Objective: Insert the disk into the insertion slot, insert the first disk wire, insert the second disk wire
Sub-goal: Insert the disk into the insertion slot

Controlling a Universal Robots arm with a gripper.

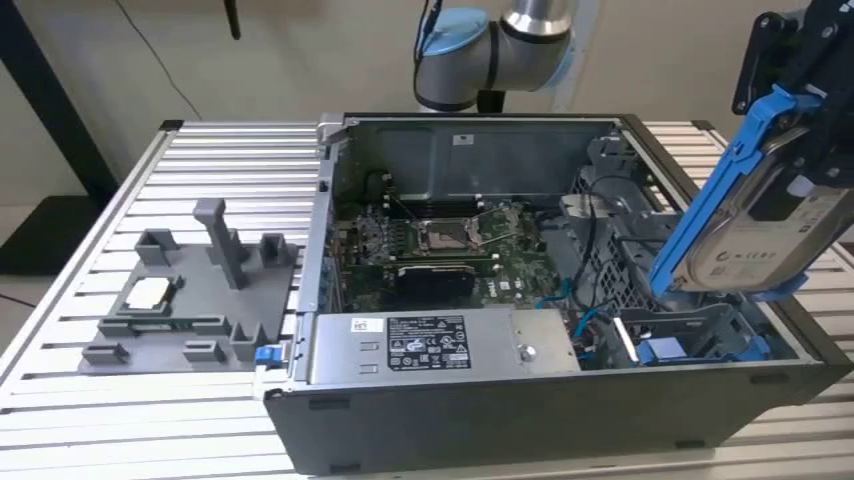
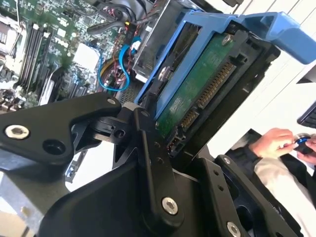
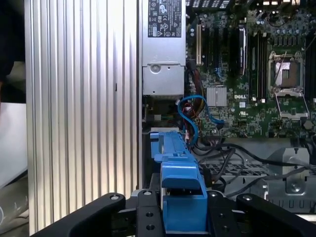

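While the end effector [image 3: 183,217] hangs over the open computer case [image 1: 534,425], it is clenched on the disk [image 1: 763,235]. The disk sits steeply tilted in its blue carrier, and its green circuit board faces the camera in the second wrist view. Below the end effector lies the insertion slot [image 1: 694,335], a grey metal cage with blue fittings, near the disk's lower end. Well away from the end effector, a grey fixture tray [image 1: 187,300] rests on the ribbed metal bench [image 1: 200,160]. Beyond the end effector, the second wrist view shows a person's hand [image 2: 272,142] and dark sleeve.
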